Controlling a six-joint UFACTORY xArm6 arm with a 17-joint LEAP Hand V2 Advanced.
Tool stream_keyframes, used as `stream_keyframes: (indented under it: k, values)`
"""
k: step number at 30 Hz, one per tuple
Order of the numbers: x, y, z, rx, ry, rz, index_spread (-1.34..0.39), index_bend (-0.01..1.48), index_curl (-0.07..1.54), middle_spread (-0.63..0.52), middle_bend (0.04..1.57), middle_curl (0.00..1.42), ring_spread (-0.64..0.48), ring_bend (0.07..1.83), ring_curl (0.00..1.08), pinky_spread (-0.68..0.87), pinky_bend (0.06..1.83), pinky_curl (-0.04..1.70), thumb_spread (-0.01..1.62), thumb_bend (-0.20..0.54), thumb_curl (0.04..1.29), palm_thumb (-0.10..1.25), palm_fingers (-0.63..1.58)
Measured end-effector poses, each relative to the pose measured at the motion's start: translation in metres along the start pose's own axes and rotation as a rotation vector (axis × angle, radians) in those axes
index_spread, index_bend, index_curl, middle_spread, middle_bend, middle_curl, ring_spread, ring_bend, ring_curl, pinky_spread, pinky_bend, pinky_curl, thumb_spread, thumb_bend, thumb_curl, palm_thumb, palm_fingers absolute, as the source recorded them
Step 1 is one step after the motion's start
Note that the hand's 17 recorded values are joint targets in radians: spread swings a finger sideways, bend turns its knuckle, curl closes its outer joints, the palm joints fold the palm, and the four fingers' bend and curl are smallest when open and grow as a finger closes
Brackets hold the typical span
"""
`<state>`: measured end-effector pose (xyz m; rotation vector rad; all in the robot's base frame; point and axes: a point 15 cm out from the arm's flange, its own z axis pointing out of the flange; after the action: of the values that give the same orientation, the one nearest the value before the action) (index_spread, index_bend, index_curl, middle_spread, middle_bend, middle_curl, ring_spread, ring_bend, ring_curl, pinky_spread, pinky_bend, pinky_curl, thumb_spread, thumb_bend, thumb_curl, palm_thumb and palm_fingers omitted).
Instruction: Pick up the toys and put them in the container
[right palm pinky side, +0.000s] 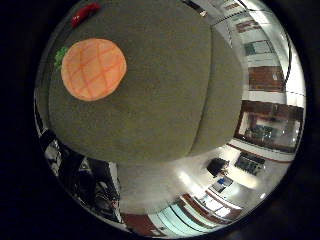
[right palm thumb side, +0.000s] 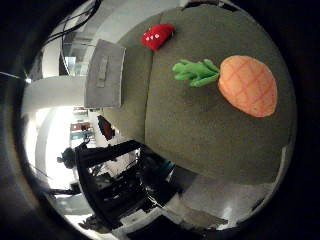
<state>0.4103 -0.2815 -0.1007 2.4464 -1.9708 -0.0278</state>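
An orange plush pineapple (right palm thumb side: 248, 84) with green leaves (right palm thumb side: 195, 71) lies on an olive-green table (right palm thumb side: 200, 130). A red plush toy (right palm thumb side: 156, 37) lies near the table's edge, a short way away from the pineapple's leaves. In the right little finger side palm view the pineapple (right palm pinky side: 93, 68) lies on the same table (right palm pinky side: 160, 100), and the red toy (right palm pinky side: 85, 14) shows at the table's rim.
A grey-white boxy thing (right palm thumb side: 105, 72) stands at the table's edge beside the red toy; I cannot tell whether it is the container. Beyond the table lie a room floor, dark furniture (right palm thumb side: 120, 180) and windows (right palm pinky side: 265, 120).
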Motion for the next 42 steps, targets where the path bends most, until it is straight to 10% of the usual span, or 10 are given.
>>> stream_keyframes:
  k: [26,36,42]
  values:
    - [-0.033,-0.012,0.043,-0.019,-0.022,-0.047,-0.35,0.19,0.3,0.04,0.21,0.31,0.15,0.24,0.28,0.33,0.37,0.19,1.03,-0.025,0.28,0.43,0.13]
    - [-0.017,-0.036,0.044,0.008,0.006,-0.045,-0.37,0.2,0.36,-0.16,0.46,0.42,-0.14,0.5,0.32,0.08,0.29,0.07,1.02,-0.019,0.3,0.51,0.84]
    - [-0.01,-0.047,0.04,0.013,0.014,-0.056,-0.42,0.31,0.5,-0.24,0.65,0.56,-0.28,0.8,0.48,-0.29,0.72,0.11,1.03,-0.022,0.3,0.55,1.2]
